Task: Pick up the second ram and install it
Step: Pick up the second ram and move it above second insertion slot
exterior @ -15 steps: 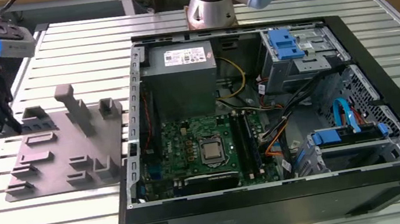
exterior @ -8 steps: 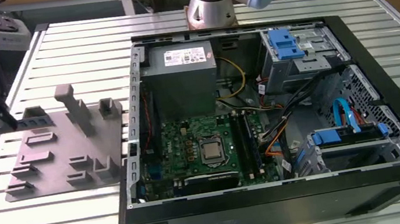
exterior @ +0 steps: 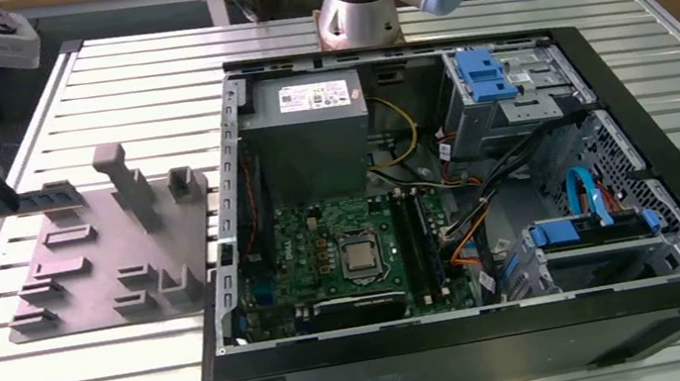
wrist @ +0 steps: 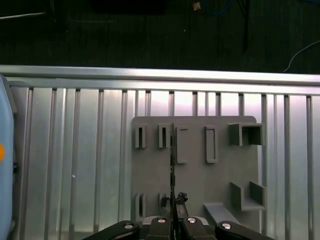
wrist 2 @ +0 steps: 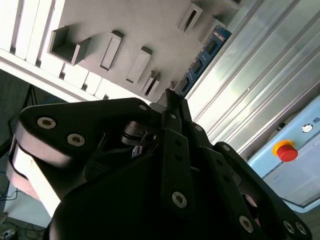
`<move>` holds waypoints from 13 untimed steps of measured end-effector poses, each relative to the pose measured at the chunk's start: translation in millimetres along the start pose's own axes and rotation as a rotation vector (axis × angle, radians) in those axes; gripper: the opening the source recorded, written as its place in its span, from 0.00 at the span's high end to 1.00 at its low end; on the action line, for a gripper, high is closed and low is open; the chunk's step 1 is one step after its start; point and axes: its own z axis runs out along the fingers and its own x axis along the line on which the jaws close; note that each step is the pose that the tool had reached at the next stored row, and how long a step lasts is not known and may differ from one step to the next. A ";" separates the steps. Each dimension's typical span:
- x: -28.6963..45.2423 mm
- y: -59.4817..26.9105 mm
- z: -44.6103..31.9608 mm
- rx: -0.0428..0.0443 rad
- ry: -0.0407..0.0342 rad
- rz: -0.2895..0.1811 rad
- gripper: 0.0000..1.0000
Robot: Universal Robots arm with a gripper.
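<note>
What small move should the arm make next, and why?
Probably a short lift straight up: the gripper looks shut on the second ram, held edge-on at the grey tray, with the tray's upright posts close beside it.

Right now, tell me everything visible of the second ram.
The second ram is a thin, flat, narrow board, blue with dark chips along its face in the second wrist view. It stands on edge, pinched near its middle by the shut tool, one end jutting out over the grey tray and the other away from it. Whether it touches the tray I cannot tell.
</note>
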 end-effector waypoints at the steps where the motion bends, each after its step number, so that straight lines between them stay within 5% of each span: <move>1: 0.0 0.1 -1.5 0.0000 0.0000 0.000 0.89; 13: -0.5 0.8 -19.4 0.0001 -0.0014 0.000 0.89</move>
